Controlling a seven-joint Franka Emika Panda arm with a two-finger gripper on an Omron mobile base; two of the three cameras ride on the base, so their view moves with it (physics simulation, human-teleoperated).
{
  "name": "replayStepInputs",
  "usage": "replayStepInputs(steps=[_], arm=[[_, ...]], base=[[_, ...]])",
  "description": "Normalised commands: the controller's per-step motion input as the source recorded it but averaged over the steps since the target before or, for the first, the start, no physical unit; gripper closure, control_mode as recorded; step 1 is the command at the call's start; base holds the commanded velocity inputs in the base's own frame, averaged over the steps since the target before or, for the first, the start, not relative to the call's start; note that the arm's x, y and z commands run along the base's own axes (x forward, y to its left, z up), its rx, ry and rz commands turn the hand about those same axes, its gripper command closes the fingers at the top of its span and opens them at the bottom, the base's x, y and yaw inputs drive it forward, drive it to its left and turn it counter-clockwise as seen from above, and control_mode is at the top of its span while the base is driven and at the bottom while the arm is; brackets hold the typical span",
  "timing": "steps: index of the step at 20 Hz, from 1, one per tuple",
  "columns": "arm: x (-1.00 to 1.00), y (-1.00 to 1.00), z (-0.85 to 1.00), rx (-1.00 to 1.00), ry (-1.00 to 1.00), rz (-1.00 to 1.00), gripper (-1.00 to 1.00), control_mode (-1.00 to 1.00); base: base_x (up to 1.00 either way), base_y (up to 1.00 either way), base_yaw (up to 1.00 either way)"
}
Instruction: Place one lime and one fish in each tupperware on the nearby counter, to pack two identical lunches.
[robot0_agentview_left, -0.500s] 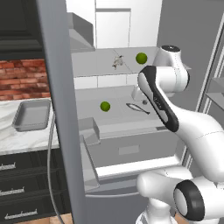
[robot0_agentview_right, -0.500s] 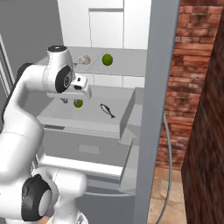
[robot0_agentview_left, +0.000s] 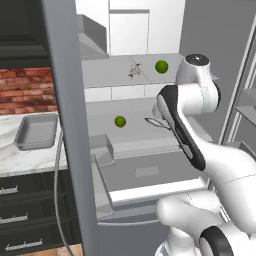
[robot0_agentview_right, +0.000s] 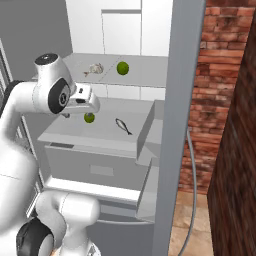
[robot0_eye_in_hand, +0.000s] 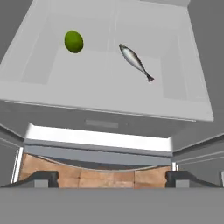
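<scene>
My hand has swung in over the lower fridge shelf, and nothing is packed yet.

Left to right: one tupperware (robot0_agentview_left: 36, 131) sits bare on the counter (robot0_agentview_left: 20, 161) beside the fridge. A lime (robot0_agentview_left: 120, 121) and a fish (robot0_agentview_left: 156, 122) lie apart on the lower shelf (robot0_agentview_left: 130, 145), with another fish (robot0_agentview_left: 134, 70) and lime (robot0_agentview_left: 161, 66) on the shelf above. My gripper (robot0_agentview_right: 65, 114), now farther from the lower lime than half a second ago, hangs with fingers spread wide, holding nothing. I judge a first pick is next.
</scene>
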Motion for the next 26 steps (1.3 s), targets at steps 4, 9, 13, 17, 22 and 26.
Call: replayStepInputs(steps=[4,9,13,17,22,26], arm=[[-0.63,-0.03,0.50,0.00,-0.59,-0.01,-1.00,-1.00],[-0.11,-0.15,0.96,0.14,-0.42,-0.05,-1.00,-1.00],[0.08,-0.23,1.00,0.19,-0.23,-0.08,-1.00,-1.00],[0.48,-0.32,0.82,0.13,-0.03,-0.11,-1.00,-1.00],[0.83,-0.35,0.32,0.05,0.05,-0.08,-1.00,-1.00],[0.62,-0.06,0.00,0.00,0.05,-0.01,-1.00,-1.00]], base=[[0.00,0.00,0.00],[0.00,0.00,0.00],[0.00,0.00,0.00],[0.00,0.00,0.00],[0.00,0.00,0.00],[0.00,0.00,0.00]])
